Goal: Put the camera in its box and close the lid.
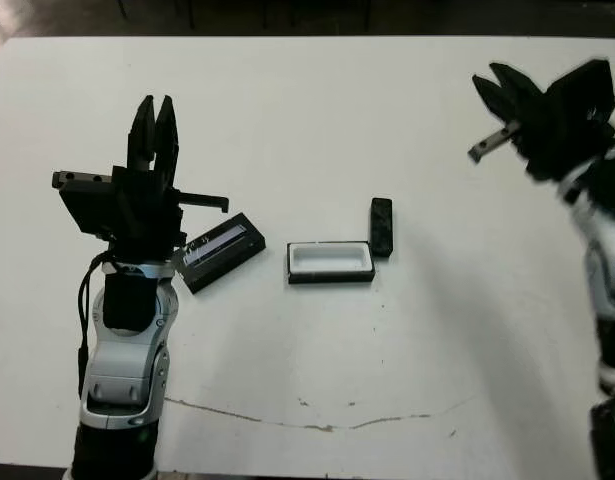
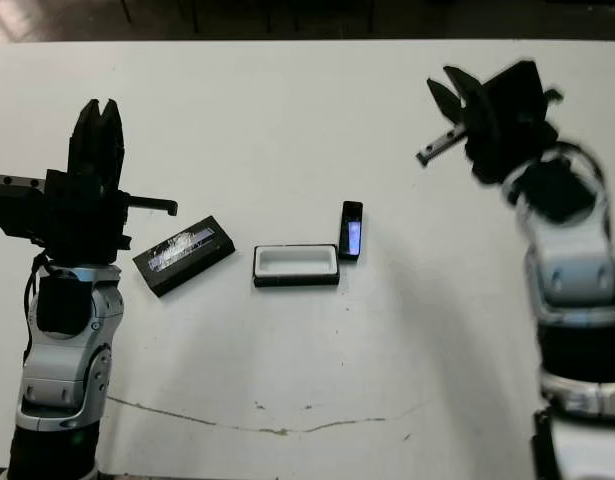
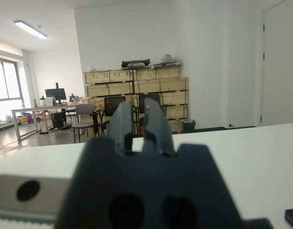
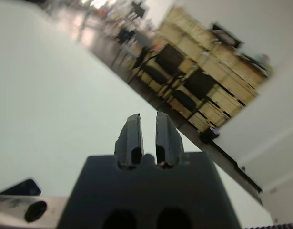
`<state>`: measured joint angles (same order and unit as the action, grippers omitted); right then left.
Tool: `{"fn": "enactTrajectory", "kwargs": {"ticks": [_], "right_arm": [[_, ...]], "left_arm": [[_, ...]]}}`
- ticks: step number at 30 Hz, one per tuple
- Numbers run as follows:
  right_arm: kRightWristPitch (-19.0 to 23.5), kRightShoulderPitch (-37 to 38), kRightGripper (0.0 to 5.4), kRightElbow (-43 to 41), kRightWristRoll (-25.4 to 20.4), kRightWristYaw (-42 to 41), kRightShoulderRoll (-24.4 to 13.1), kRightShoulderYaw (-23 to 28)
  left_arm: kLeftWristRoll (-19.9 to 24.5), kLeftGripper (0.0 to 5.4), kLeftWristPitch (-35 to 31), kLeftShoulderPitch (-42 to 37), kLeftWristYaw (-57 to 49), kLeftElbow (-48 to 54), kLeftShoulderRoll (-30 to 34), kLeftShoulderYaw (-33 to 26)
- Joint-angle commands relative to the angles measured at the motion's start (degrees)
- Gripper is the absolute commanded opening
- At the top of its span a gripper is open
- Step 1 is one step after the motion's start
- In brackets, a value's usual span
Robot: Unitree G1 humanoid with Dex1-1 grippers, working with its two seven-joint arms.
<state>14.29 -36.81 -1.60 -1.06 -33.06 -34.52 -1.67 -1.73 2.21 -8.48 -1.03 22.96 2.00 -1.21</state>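
Observation:
The box (image 1: pixel 330 279), a shallow black tray with white lining, lies open and empty at the table's middle. The camera (image 2: pixel 351 230), a slim black bar with a glossy bluish face, lies just beyond the box's right end, close to its corner. The lid (image 1: pixel 222 250), flat and black with a silvery stripe, lies askew to the left of the box. My left gripper (image 1: pixel 154 115) is raised above the table left of the lid, fingers together and holding nothing. My right gripper (image 1: pixel 492 85) hangs high at the far right, well away from the camera, also shut and empty.
A thin cracked line (image 1: pixel 317 425) runs across the white table (image 1: pixel 317 150) near its front edge. Beyond the table the wrist views show an office with wooden shelving (image 3: pixel 136 95) and chairs (image 4: pixel 184 93).

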Motion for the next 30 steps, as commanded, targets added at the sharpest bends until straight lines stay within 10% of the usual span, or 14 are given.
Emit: {"fn": "enactTrajectory", "kwargs": {"ticks": [1,15,30], "right_arm": [[-2.2,-2.7,0.00,4.8,1.6,-6.2,-1.7,-4.3],[-2.6,-16.2,0.00,12.8,11.3,-26.7,-0.1,-21.0],[-4.5,-16.2,0.00,17.5,15.2,-29.8,5.9,-26.1]], "left_arm": [[-0.1,0.01,-0.7,1.7,0.1,0.0,0.1,0.0],[-0.3,0.01,0.8,2.6,-0.2,0.0,-0.1,-0.1],[-0.4,0.01,0.3,3.2,-0.6,0.5,-0.7,0.3]]}}
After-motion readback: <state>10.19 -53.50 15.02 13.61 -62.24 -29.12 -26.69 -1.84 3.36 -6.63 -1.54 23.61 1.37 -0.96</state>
